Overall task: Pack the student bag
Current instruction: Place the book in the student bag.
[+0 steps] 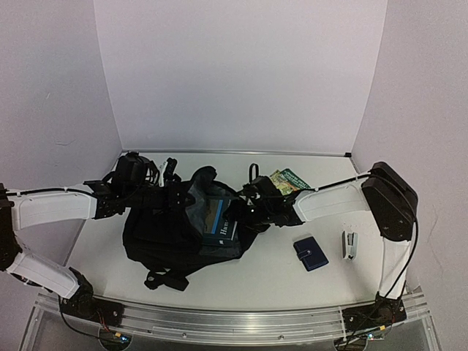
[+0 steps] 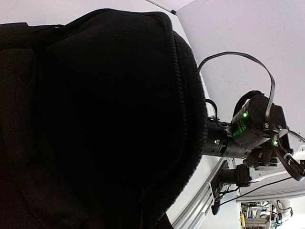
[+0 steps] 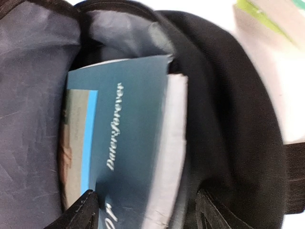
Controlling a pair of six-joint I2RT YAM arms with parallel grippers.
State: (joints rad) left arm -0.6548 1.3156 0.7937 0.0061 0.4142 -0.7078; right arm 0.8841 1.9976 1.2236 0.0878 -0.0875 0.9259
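Close right gripper on book in bag mouth, jaws still parted astride book, gripping nothing yet; avoid snagging lining. Leave left gripper pinched shut at rim of bag, mid-table.

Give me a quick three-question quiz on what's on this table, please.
1. True or false: the student bag is zipped shut.
2. Which lies farthest back on the table: A wallet, B stapler, C green booklet?
3. Fill in: the blue book sits in the bag, against its ___ lining.
Key: 1 false; 2 C; 3 grey.
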